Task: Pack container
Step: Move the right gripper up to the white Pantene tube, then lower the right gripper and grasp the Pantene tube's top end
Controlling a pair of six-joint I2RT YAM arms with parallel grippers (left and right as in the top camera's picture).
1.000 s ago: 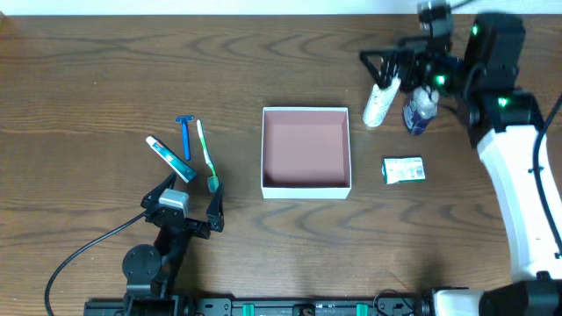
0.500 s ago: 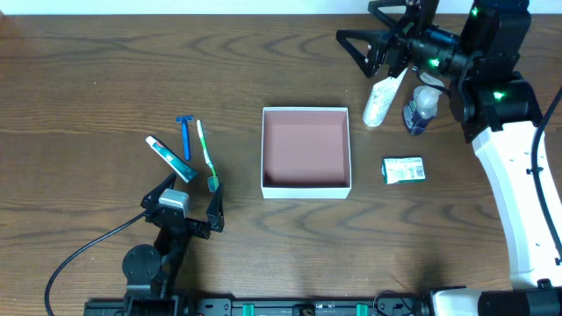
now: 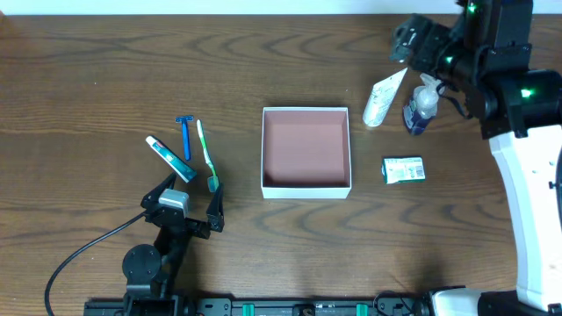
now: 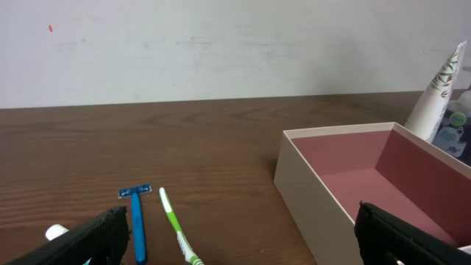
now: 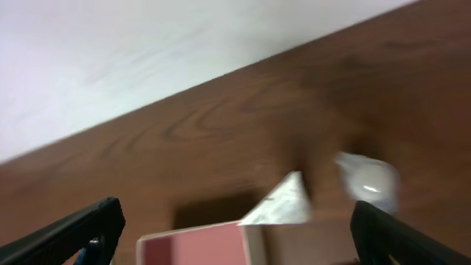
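Nearest the tabletop's (image 3: 88,70) near edge, left of centre, the left gripper (image 3: 186,211) sat idle with its fingers spread wide and nothing between them. Just beyond it lay a small toothpaste tube (image 3: 169,158), a blue razor (image 3: 185,136) and a green toothbrush (image 3: 205,154), close together but outside the box. The container (image 3: 306,145) stood open at mid-table with its reddish floor bare, so packing had apparently not begun. To its right lay a green-and-white packet (image 3: 403,169), and farther off, toward the far-right corner, a white tube (image 3: 380,98) stood upright beside a small bottle (image 3: 420,110). The right gripper (image 3: 411,39) hung above the far edge; its wrist view, though blurred, showed its fingers well apart and empty.

The step in hand looked like a first pick on the right side. To do it well, the arm would settle first, then descend with the jaws across the tube's narrow width, clear of the bottle, which could tip if nudged.

A second before, the right gripper had hovered high near the tube and bottle; it had since swung to the right, turning as it went. Every item, and the left arm, had stayed put.
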